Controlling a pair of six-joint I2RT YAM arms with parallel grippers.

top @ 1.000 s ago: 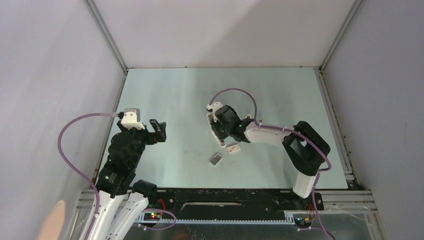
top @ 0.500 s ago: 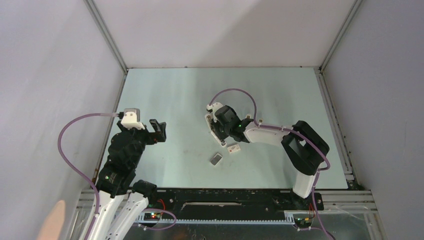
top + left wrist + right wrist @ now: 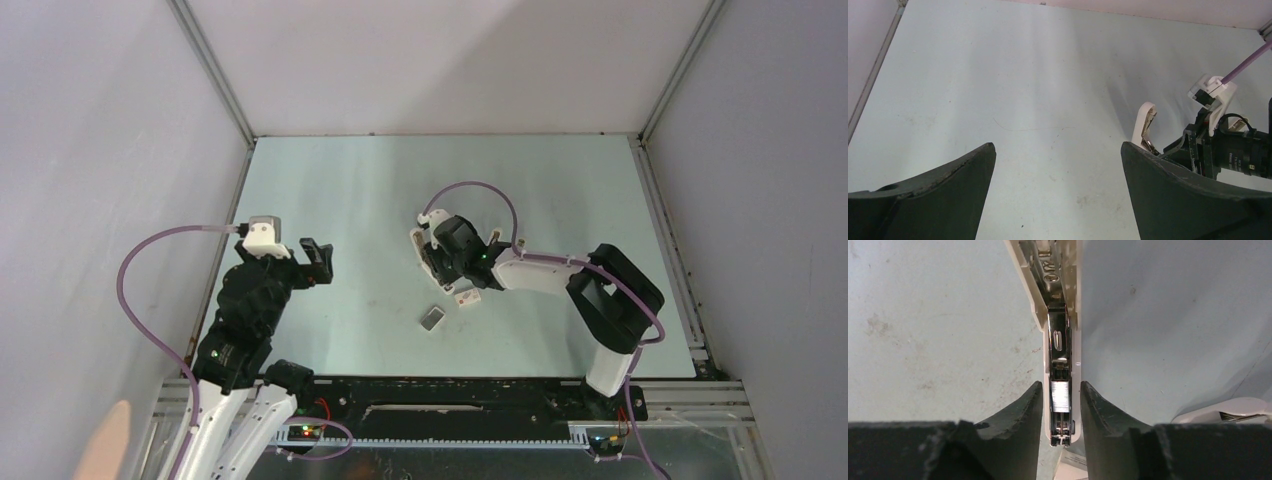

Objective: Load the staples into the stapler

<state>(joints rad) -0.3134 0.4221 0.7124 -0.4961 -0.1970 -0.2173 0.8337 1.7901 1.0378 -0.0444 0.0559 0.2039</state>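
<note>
The white stapler (image 3: 1063, 300) lies open on the table with its metal channel facing up. A short silvery strip (image 3: 1060, 396) lies in the channel. My right gripper (image 3: 1060, 385) straddles the channel's near end, its fingers (image 3: 1033, 405) close against both sides. In the top view the right gripper (image 3: 441, 268) covers most of the stapler (image 3: 417, 247). The staples, a small grey block (image 3: 432, 318), lie on the table just near of it, beside a white printed box (image 3: 467, 297). My left gripper (image 3: 316, 262) is open and empty, well to the left.
The left wrist view shows the left gripper (image 3: 1057, 145) over bare table, with the stapler's raised white end (image 3: 1146, 122) and the right wrist camera (image 3: 1215, 95) to its right. A whitish rounded piece (image 3: 1228, 410) lies right of the right fingers. Grey walls enclose the table (image 3: 560, 180).
The right wrist has shifted slightly toward the near right, staying over the stapler. The left arm, the grey block and the box have not moved.
</note>
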